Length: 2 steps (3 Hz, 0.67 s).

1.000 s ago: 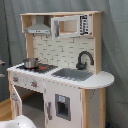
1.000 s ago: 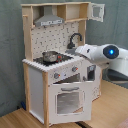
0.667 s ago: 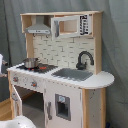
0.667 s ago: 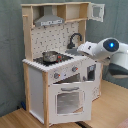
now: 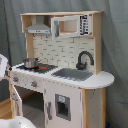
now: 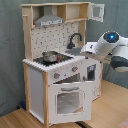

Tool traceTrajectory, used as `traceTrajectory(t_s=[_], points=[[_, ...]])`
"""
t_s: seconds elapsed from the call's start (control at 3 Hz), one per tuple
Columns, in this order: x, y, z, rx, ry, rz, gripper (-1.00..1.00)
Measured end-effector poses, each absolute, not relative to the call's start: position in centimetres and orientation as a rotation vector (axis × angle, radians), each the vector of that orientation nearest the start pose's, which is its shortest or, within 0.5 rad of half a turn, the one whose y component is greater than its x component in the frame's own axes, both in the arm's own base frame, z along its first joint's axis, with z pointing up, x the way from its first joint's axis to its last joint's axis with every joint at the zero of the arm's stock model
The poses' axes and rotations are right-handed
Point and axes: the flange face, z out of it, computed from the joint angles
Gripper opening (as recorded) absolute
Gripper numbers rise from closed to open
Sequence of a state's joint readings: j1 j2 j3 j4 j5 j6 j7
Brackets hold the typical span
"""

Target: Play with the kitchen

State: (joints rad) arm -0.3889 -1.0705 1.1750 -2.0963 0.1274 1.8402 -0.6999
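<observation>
Nearest in the second exterior view, the oven door (image 6: 68,100) with its clear window is seen hanging on the front of the kitchen (image 6: 60,60), and its upper edge looks to be tilted slightly outward. Just above it, two round knobs (image 6: 56,76) are set in the light front panel. On the stove (image 6: 50,60) a small metal pot (image 6: 50,56) is stood, with a red burner patch visible beside it.

At the second exterior view's right, the white robot arm (image 6: 107,46) is held level with the counter, a blue-lit ring on its joint, its forward end reaching toward the sink side of the kitchen. The gripper is seen there, and its fingers are spread.

Further back, the black faucet (image 6: 75,38) is curved over the sink, against the white tiled backsplash. Above, the grey range hood (image 6: 49,21) is mounted under the top shelf, and a small cabinet door (image 6: 96,12) is swung open at the upper corner.

In the first exterior view the kitchen (image 5: 62,65) is placed mid-picture before a grey curtain (image 5: 115,45), with the grey sink (image 5: 72,74) set in the counter and the microwave cabinet (image 5: 72,26) up top. A wooden floor (image 6: 112,107) is seen beneath in the second exterior view.
</observation>
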Motion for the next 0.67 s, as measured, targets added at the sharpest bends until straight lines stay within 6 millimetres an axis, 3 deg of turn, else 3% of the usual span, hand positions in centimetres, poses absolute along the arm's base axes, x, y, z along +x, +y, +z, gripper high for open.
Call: traceTrajectory(t_s=[0.67], points=[[23.2,40.7,50.3,1.854,1.629,0.123,1.0]])
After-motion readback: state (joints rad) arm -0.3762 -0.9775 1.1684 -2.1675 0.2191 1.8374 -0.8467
